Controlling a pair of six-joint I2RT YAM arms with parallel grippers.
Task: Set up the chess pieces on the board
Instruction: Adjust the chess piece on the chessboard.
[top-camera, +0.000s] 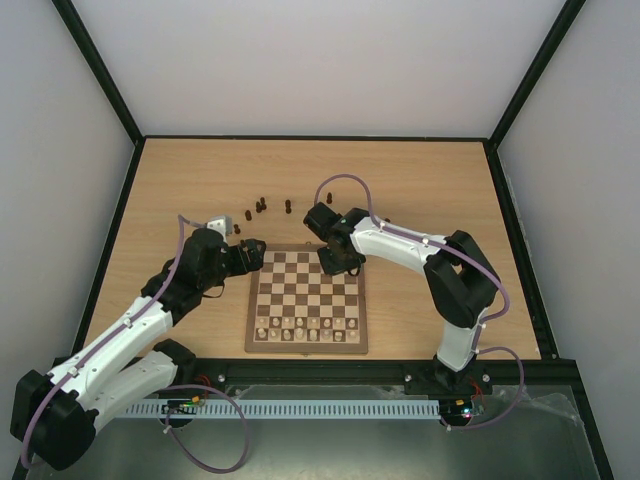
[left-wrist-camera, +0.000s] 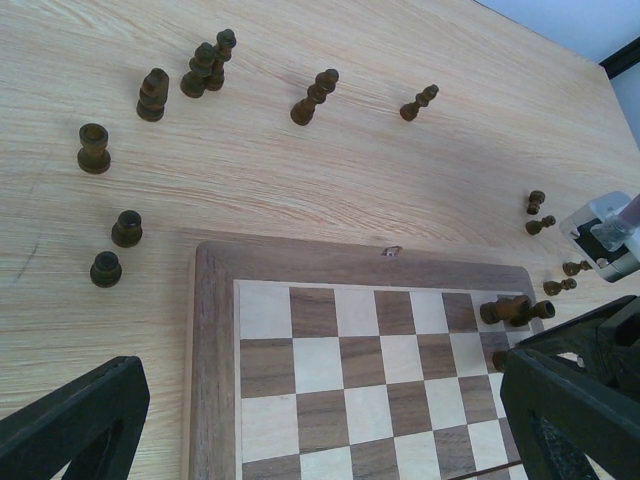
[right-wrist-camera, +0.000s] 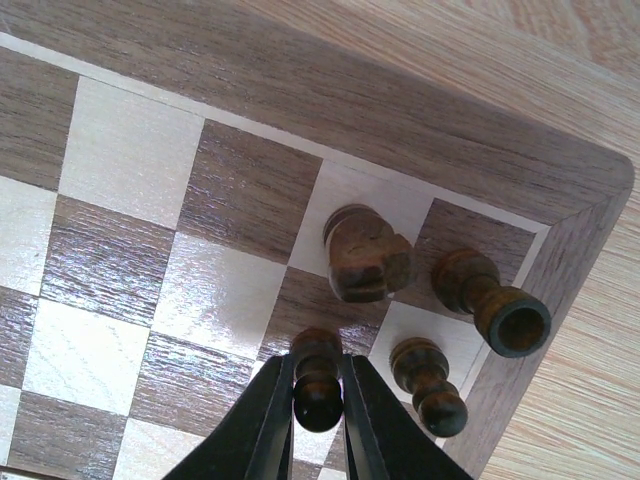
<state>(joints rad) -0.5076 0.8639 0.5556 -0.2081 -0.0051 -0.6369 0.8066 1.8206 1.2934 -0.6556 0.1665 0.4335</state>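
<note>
Dark chessman (right-wrist-camera: 318, 385) between right fingers (right-wrist-camera: 260, 425)

dark chess pieces (left-wrist-camera: 93, 147) stand scattered beyond the checkered board (left-wrist-camera: 210, 330), a few on its corner squares.

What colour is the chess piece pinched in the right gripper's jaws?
Dark brown; the piece shows best in the right wrist view.

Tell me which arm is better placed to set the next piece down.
Right. The right pincer grips a dark piece above the board's corner squares; the left pincer is open, empty, at the board's edge.
</note>
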